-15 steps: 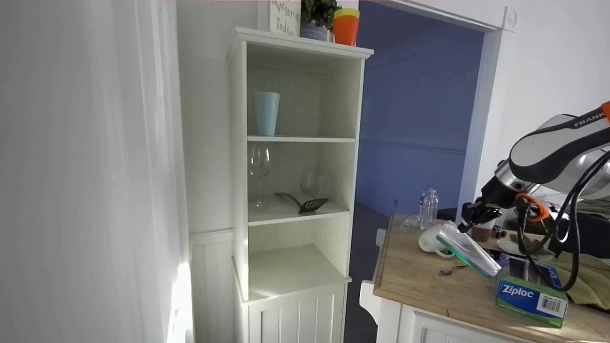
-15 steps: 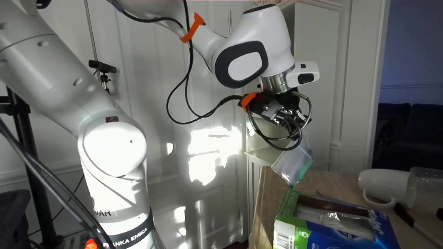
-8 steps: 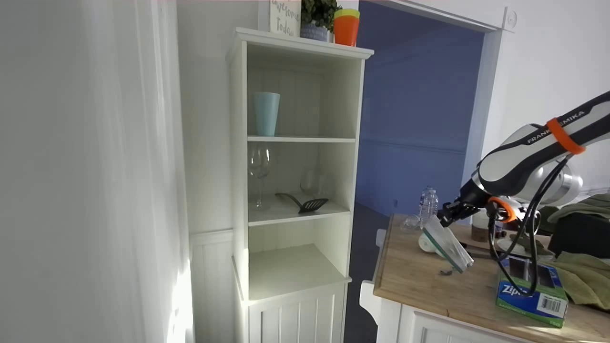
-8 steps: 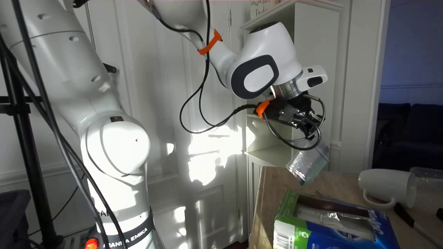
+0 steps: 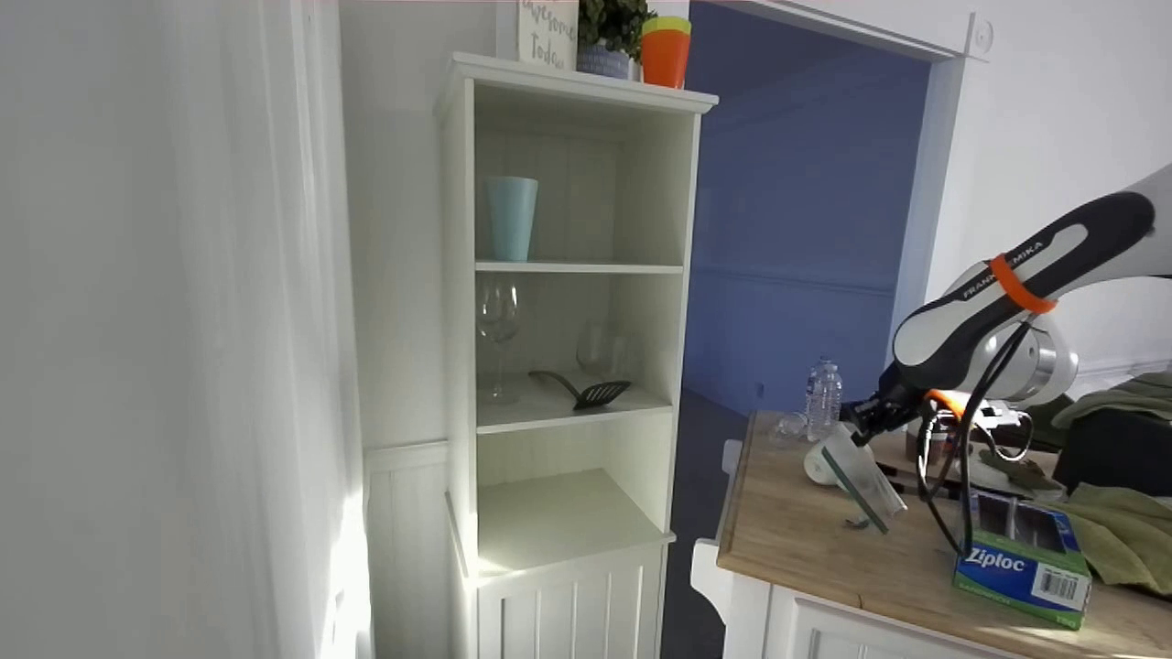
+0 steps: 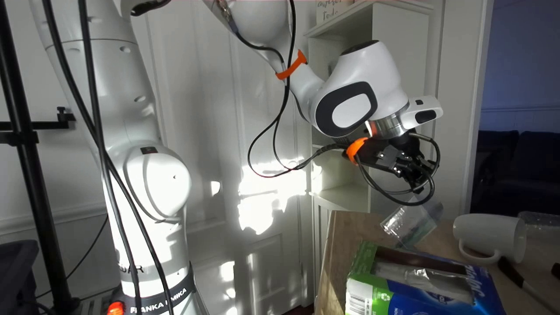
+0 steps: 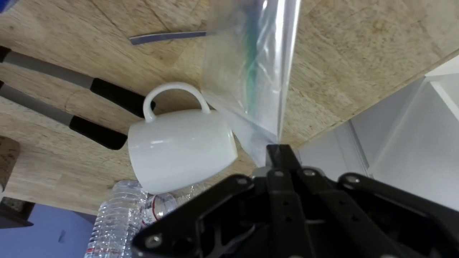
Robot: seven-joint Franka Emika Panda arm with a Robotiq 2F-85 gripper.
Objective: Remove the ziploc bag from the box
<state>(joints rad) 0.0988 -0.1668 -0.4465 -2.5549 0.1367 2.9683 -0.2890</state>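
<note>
The ziploc bag (image 5: 863,480) is thin, see-through and limp, with a green seal line. It hangs tilted below my gripper (image 5: 859,439), outside the box and above the wooden table. In an exterior view the bag (image 6: 411,225) shows behind the box's far edge, under my gripper (image 6: 418,190). In the wrist view my gripper (image 7: 279,146) is shut on one corner of the bag (image 7: 233,68). The blue and green box (image 5: 1021,567) stands on the table with its top open. More clear plastic lies in the box (image 6: 407,302).
A white mug (image 7: 179,147) lies on its side beside the bag. Clear bottles (image 7: 118,215) stand behind it. Two utensils with black ends (image 7: 98,132) and a thin strip (image 7: 168,37) lie on the table. A white shelf unit (image 6: 400,87) stands beyond the table edge.
My gripper has carried the bag away from the box toward the mug, rightward and slightly down in an exterior view. The bag's lower end has left the box's edge. The box has not moved.
</note>
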